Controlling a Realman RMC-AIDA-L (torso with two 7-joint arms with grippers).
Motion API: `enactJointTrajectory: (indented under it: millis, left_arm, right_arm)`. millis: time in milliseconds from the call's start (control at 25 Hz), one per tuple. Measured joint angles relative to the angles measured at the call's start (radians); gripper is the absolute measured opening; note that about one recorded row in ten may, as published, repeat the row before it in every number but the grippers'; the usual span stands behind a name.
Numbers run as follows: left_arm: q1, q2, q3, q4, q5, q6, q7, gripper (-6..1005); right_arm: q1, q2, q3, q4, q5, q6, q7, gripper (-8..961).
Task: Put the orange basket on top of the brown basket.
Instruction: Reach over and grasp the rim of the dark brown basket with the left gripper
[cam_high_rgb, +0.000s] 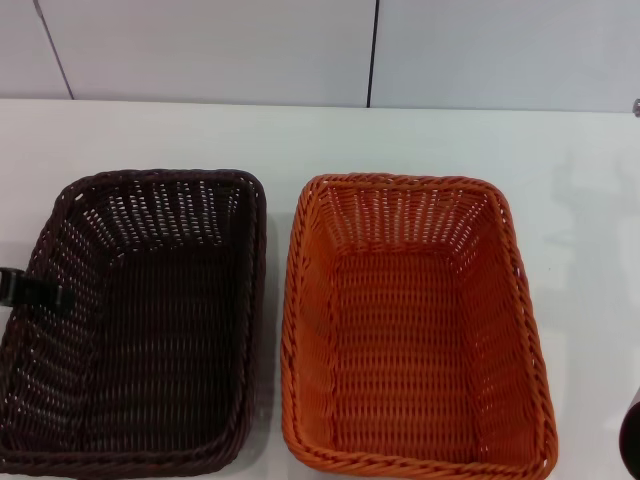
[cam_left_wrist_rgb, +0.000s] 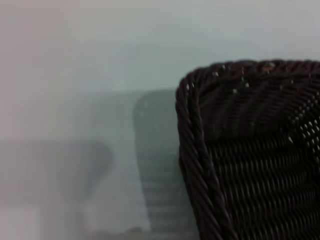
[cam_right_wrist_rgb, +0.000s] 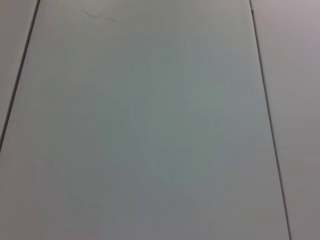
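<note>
orange basket (cam_high_rgb: 415, 330), woven, looks light and stiff, sitting on the bench (cam_high_rgb: 300, 135) just beside the brown basket (cam_high_rgb: 135, 320); we'd grip its braided rim, though we cannot tell either tool's state.

- My work surface is a plain white table (cam_high_rgb: 420, 140), smooth and slightly glossy, reaching from the near edge to the far wall.
- Beyond its far edge stands a wall of pale grey panels (cam_high_rgb: 210, 50), flat and unmarked.
- A dark vertical seam (cam_high_rgb: 372, 52) splits the panels right of centre; a thinner slanted seam (cam_high_rgb: 52, 48) runs at far left.
- Light is soft and even, with faint shadows on the table.
</note>
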Motion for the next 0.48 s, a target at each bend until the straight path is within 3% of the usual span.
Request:
enactJointTrajectory:
  millis: [480]
  left_arm:
    - [0.003, 0.001, 0.091, 0.032, 0.009, 0.015, 0.003, 721]
  right_arm:
    - [-0.005, 0.001, -0.007, 0.013, 0.0, -0.008, 0.0, 588]
